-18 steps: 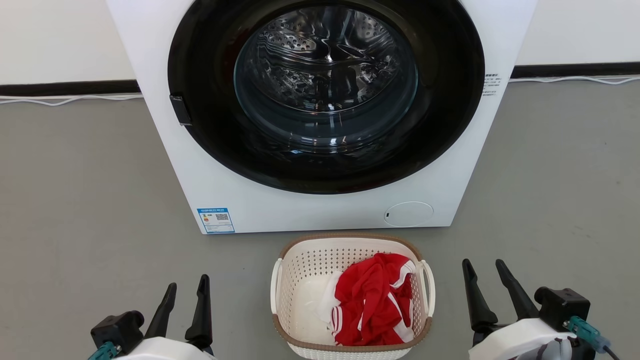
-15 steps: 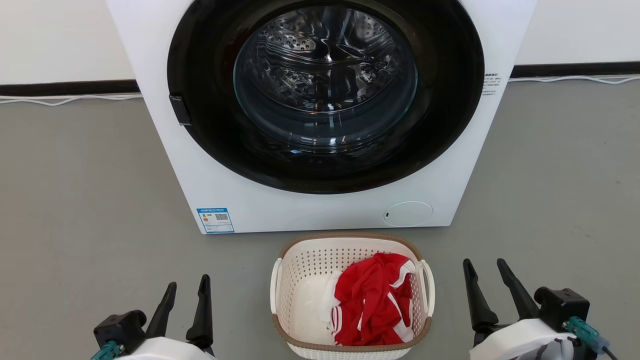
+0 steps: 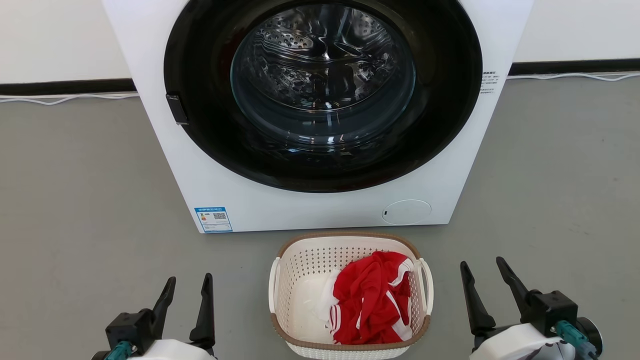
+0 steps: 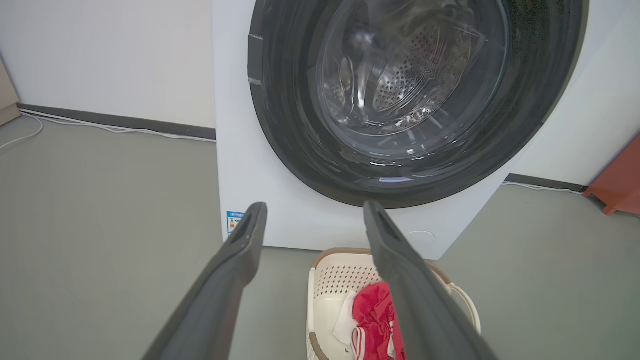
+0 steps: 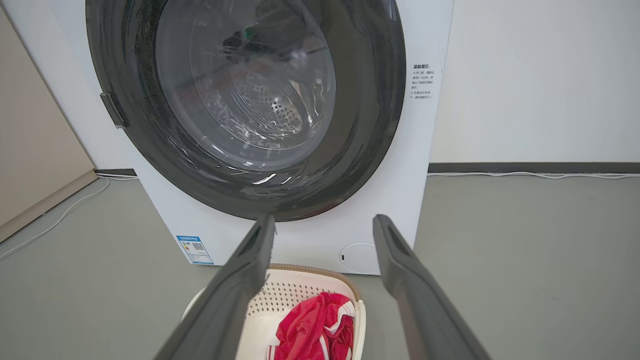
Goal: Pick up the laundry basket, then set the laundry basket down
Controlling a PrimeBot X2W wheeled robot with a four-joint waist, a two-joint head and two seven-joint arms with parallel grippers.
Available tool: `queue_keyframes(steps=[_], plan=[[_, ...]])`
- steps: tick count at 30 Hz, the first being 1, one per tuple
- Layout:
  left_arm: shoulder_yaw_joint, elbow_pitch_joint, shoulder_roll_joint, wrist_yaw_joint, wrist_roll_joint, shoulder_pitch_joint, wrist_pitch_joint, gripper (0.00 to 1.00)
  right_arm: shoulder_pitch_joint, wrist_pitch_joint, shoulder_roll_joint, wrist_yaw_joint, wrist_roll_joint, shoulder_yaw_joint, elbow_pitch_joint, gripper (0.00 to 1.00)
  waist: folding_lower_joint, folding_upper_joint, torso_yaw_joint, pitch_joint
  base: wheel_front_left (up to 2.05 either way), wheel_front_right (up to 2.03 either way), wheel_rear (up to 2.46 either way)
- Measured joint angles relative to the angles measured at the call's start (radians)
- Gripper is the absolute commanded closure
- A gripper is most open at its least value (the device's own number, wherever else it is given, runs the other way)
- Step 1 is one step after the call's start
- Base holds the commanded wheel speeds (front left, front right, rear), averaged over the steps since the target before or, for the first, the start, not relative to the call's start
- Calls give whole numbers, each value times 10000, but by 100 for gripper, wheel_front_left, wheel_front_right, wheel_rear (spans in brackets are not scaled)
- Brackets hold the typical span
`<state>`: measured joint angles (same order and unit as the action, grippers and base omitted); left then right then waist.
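The laundry basket [image 3: 300, 270], lower centre, looked light and stiff. You had loop handles [image 3: 429, 285] to grasp; left gripper [image 3: 190, 277] and right gripper [image 3: 481, 261] stood open.

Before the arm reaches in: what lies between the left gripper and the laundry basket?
Bare grey floor, in the head view, separates the left gripper from the laundry basket.

- Left gripper [image 3: 190, 277]: two long, tapered, matte dark fingers [image 4: 227, 280], each with a recessed slot near the tip.
- Right gripper [image 3: 481, 261]: same pattern.
- Black mounting block [image 3: 550, 305] behind each finger pair.
- Teal connector [image 3: 567, 331] at each wrist; the right one may end in a dark round cap.
- Glossy white forearm shell [image 3: 510, 345].
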<state>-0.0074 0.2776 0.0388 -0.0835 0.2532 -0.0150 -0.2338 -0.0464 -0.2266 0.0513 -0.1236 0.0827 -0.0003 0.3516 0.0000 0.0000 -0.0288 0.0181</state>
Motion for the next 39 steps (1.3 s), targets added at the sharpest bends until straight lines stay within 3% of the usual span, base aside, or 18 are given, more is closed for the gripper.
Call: queue_keyframes(steps=[7, 27, 39], plan=[[4, 2, 12, 0, -692, -2, -142, 0, -1, -186, -6, -4, -738, 8, 75, 0, 0, 0, -28, 21, 0, 0, 0], [-10, 56, 13, 56, -696, 0, -144, 0, -25, -215, -12, -10, -709, -4, 100, 0, 0, 0, -26, 252, 0, 0, 0], [-58, 90, 13, 54, -698, 466, -146, 0, -648, -215, -21, -10, -539, -403, 86, 0, 0, 0, -11, 1068, 0, 0, 0]])
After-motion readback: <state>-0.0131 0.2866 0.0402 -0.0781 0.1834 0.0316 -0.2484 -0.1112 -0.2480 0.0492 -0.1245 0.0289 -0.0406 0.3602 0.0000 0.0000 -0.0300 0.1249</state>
